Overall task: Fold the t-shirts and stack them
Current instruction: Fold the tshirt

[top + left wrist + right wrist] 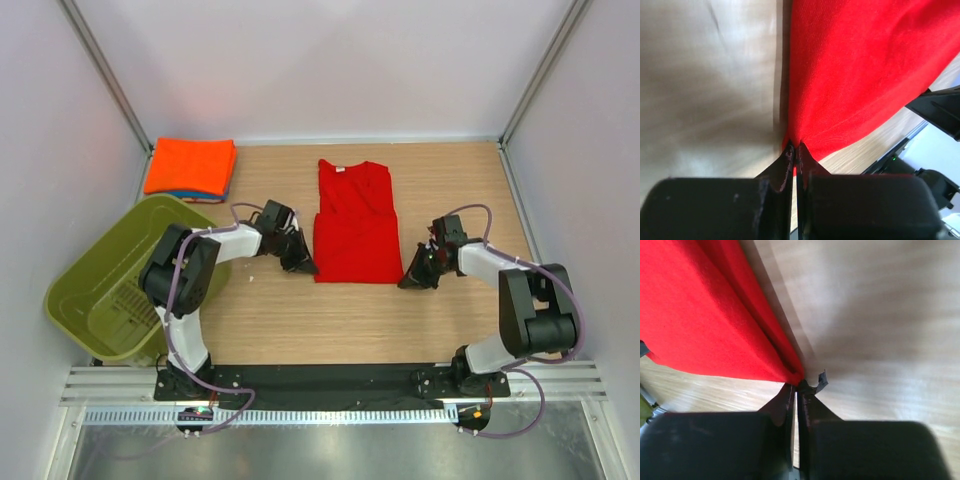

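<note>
**Left hand [794, 150] and right hand [797, 386] pinch the red t-shirt [355, 225]**

Both are pressed together on its hem corners, and it lies flat on the desk [300, 320], right of the basket [75, 290]. I judge it light and limp, sure to sag between grips, so corners suit. How much cloth each pinch holds is hidden.
</note>
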